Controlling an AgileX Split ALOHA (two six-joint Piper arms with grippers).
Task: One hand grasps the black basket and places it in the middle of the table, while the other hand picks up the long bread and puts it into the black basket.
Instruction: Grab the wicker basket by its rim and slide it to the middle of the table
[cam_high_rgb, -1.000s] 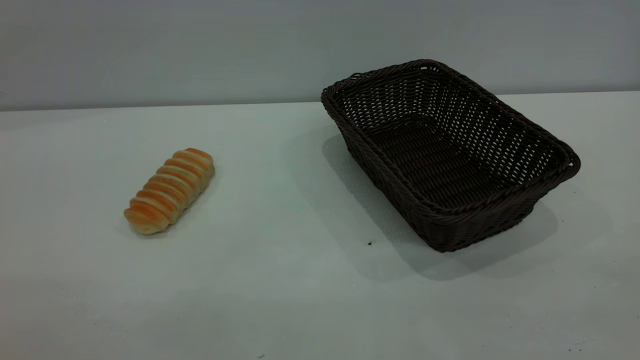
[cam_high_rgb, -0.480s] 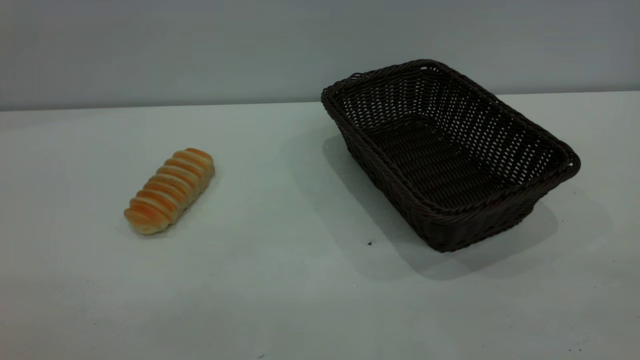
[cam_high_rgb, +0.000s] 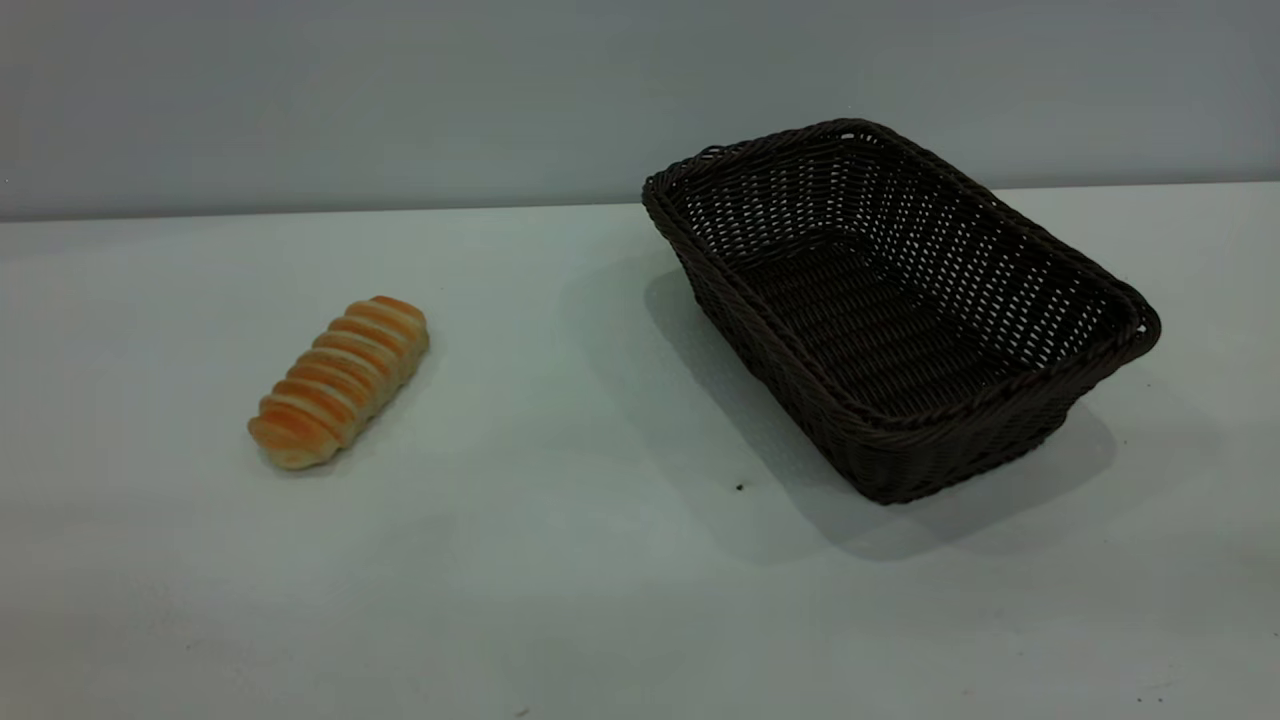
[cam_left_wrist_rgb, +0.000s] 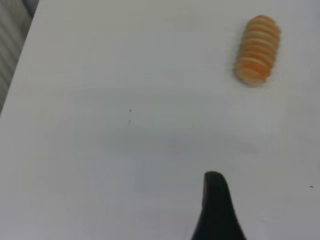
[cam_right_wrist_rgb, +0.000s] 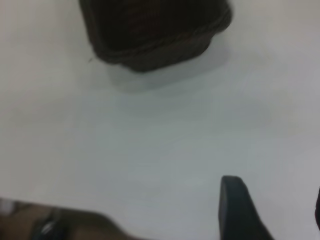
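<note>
The long bread (cam_high_rgb: 340, 381), golden-orange with pale stripes, lies on the white table (cam_high_rgb: 560, 560) at the left. The black basket (cam_high_rgb: 1000, 400), an empty woven wicker basket, stands on the table at the right. Neither arm shows in the exterior view. In the left wrist view the bread (cam_left_wrist_rgb: 258, 49) lies well ahead of my left gripper (cam_left_wrist_rgb: 262, 192); one black finger (cam_left_wrist_rgb: 216, 205) shows, with bare table beside it. In the right wrist view the basket (cam_right_wrist_rgb: 155, 30) is ahead of my right gripper (cam_right_wrist_rgb: 276, 197), which is open and empty above the table.
A grey wall runs behind the table's far edge (cam_high_rgb: 300, 212). A few tiny dark specks (cam_high_rgb: 739, 487) mark the tabletop near the basket. The table's side edge (cam_left_wrist_rgb: 20, 65) shows in the left wrist view.
</note>
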